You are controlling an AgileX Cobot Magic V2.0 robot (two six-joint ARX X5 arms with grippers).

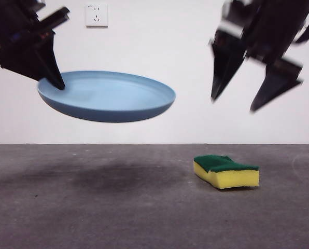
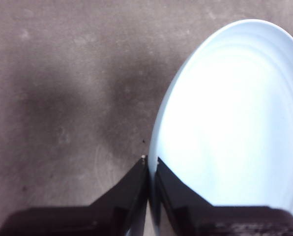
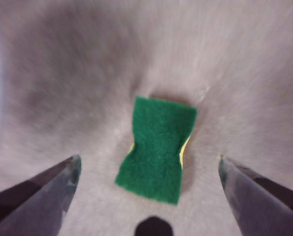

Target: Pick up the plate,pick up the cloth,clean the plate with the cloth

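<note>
Plate (image 1: 108, 96): being held aloft by the left gripper (image 2: 150, 164), jaws pinching its rim; sponge (image 1: 226, 171): lying ungrasped on the worktop (image 1: 92, 207) beneath the right gripper (image 3: 149, 169), jaws spread wide; wiping outstanding.

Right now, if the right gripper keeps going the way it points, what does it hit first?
Most likely the sponge, green side up on the table: it lies between the open right gripper jaws, nothing in between. Depth is unclear.

A shallow, round, light-blue plate (image 1: 107, 96) is held by its rim above the grey table (image 1: 92, 207) by the left gripper (image 1: 55, 80). The right gripper (image 1: 233, 104) is spread above a yellow-and-green sponge (image 1: 226, 171).
</note>
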